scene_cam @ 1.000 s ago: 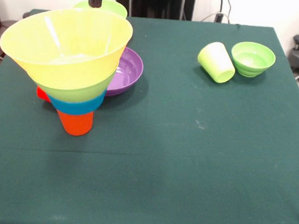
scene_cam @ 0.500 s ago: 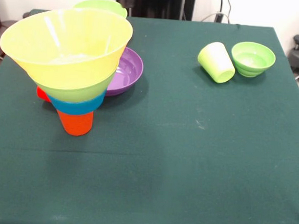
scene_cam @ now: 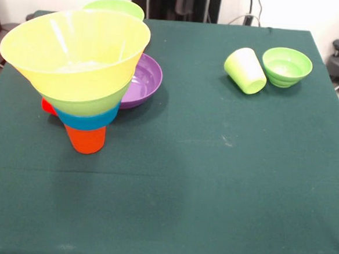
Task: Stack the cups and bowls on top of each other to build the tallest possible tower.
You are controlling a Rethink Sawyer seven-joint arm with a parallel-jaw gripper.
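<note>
Four pieces make up the tower (scene_cam: 80, 74) we see at the worktop's (scene_cam: 212, 182) left side: an orange cup (scene_cam: 85, 139) at the bottom, then a blue bowl (scene_cam: 88, 121), a lime green bowl (scene_cam: 88, 105) and a wide yellow bowl (scene_cam: 75, 50) on top. A purple bowl (scene_cam: 144, 79) lies just behind it. Well apart to the right, we find a tipped lime green cup (scene_cam: 245, 70) beside a small green bowl (scene_cam: 286, 66). We see the gripper's two finger tips at the top edge, apart.
</note>
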